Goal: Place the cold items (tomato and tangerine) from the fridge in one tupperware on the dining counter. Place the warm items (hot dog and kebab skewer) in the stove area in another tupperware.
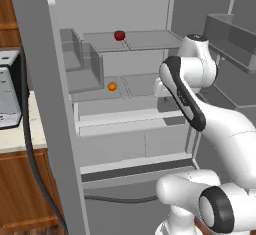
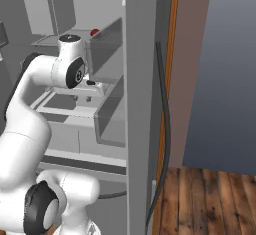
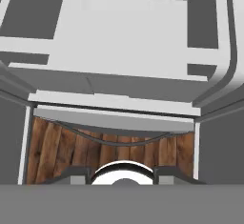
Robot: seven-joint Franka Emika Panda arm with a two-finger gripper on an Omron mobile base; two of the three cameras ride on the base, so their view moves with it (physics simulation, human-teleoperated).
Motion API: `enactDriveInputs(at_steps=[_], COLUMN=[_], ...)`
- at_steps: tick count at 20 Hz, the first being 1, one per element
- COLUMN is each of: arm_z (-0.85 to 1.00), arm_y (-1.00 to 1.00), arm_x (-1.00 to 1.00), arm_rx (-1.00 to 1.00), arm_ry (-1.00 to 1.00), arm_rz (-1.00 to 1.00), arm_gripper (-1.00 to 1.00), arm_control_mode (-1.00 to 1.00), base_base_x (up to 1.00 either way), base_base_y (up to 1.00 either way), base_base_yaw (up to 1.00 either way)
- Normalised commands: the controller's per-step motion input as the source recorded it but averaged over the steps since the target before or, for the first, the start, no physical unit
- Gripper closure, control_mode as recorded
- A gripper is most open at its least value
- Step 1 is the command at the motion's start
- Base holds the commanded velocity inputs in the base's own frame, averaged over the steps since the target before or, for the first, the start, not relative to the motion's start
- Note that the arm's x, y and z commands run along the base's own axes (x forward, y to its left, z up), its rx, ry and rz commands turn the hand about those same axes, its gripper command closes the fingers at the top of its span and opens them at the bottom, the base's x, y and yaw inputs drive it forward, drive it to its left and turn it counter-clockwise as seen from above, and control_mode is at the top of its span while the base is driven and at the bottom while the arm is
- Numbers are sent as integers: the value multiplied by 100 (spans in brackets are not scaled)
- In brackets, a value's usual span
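Claw [image 3: 123,173]: just the two dark finger tips [image 3: 78,174] poke up at the bottom of the hand view, a gap between them, nothing in it. Can't tell how wide the jaws really stand, tips barely in frame. Touching nothing that I can see. Hand sits inside the open fridge [image 1: 125,129], looking down over pale shelves to the wood floor [image 3: 109,147] below the fridge's front edge.

Left base view: arm reaches in at the lower shelf level, wrist hidden behind its own forearm.

Counts:
- tomato [image 1: 119,35]: one, upper shelf, near the middle toward the back. In the right base view a red speck [image 2: 94,32] peeks over a door bin [image 2: 107,46], likely the same one.
- tangerine [image 1: 112,86]: one, next shelf down, left of centre, near the front edge.

Both well apart from the arm, on separate shelves. A black cable [image 1: 30,149] hangs down outside the fridge's left wall.
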Motion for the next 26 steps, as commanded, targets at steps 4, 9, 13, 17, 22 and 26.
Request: enactDriveInputs(at_steps=[4, 9, 13, 17, 22, 26], arm_z=[0, -18, -13, -14, -3, 0], arm_y=[22, 65, 57, 30, 14, 3], arm_x=[-31, -6, 48, 43, 38, 48], arm_rx=[-8, -28, -4, 6, 20, 16], arm_ry=[-13, -19, -29, -45, -32, 1], arm_rz=[12, -2, -32, -34, -18, 0], arm_gripper=[-100, -100, -100, -100, -100, -100], arm_control_mode=[-100, -100, -100, -100, -100, -100], base_base_x=[0, 0, 0, 0, 0, 0], base_base_y=[0, 0, 0, 0, 0, 0], base_base_yaw=[0, 0, 0, 0, 0, 0])
